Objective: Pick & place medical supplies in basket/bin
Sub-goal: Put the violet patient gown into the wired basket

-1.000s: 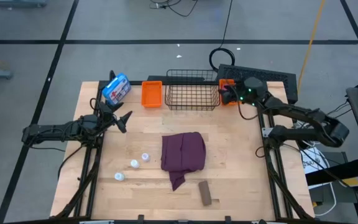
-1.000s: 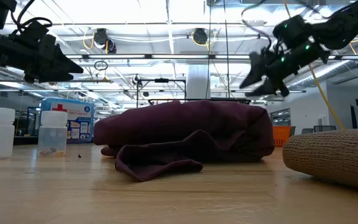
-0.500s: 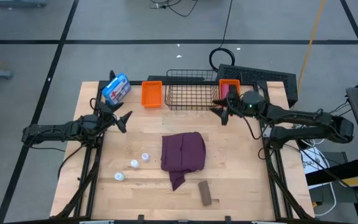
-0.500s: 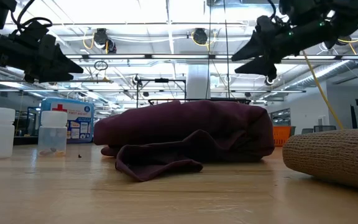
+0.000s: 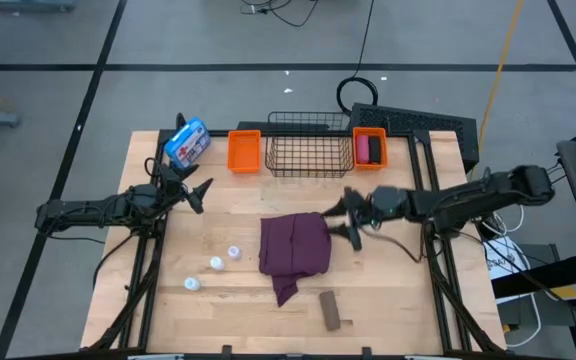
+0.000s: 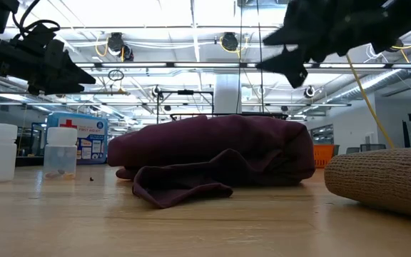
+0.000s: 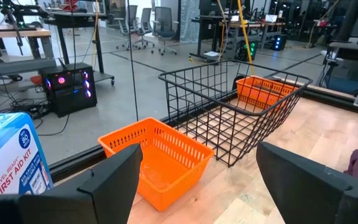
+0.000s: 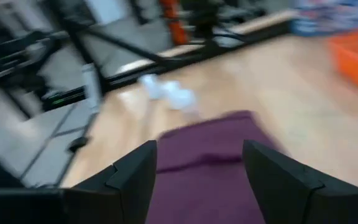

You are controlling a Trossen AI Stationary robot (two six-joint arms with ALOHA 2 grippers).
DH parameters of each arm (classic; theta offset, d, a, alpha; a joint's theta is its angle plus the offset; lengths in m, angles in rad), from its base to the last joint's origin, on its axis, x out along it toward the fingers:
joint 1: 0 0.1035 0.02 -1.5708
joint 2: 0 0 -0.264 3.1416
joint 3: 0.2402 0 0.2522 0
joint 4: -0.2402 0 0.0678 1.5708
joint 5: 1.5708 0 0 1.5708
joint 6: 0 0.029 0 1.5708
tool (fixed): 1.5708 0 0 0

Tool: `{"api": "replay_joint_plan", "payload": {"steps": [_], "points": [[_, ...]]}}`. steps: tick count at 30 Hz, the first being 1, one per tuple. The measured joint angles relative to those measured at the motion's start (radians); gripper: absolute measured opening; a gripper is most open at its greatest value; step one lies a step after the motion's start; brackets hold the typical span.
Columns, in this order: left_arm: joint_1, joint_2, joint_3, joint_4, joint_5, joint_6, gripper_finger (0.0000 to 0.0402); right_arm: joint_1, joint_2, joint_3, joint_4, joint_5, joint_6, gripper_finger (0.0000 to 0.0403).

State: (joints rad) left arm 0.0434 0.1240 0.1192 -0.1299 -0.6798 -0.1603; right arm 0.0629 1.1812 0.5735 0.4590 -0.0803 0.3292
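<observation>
A maroon folded cloth [image 5: 293, 246] lies flat mid-table, and it also shows in the low view [image 6: 212, 157] and the right wrist view [image 8: 216, 168]. Three white vials [image 5: 215, 263] stand to its left. A brown roll [image 5: 330, 310] lies near the near edge. A pink roll [image 5: 363, 148] sits in the right orange bin [image 5: 376, 133]. A black roll sits beside it. My right gripper [image 5: 340, 218] hovers open just off the cloth's right edge. My left gripper [image 5: 196, 190] waits open at the table's left, facing the left orange bin [image 7: 160, 158].
The black wire basket [image 5: 311, 150] stands at the far edge between the two orange bins, with the left bin [image 5: 244, 150] beside it. A blue-and-white first aid pouch [image 5: 186, 142] leans at the far left corner. Bare wood lies right of the cloth.
My right gripper has swung from over the right orange bin at the far edge toward the near side and left, ending beside the maroon cloth's right edge. The pink roll now shows uncovered in that bin. The left arm has kept still.
</observation>
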Motion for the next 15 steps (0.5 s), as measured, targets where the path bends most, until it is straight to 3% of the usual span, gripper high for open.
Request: {"api": "replay_joint_plan", "payload": {"steps": [5,11,15], "points": [[0.000,0.000,0.000,0.000,0.000,0.000,0.0324,0.135,0.102,0.001,0.196,0.000,-0.017,0.0226],[0.000,0.000,0.000,0.000,0.000,0.000,0.0324,0.247,0.226,0.001,0.344,0.009,0.099,0.0226],[0.000,0.000,0.000,0.000,0.000,0.000,0.0324,0.335,0.267,0.028,0.400,0.190,0.107,0.0222]]}}
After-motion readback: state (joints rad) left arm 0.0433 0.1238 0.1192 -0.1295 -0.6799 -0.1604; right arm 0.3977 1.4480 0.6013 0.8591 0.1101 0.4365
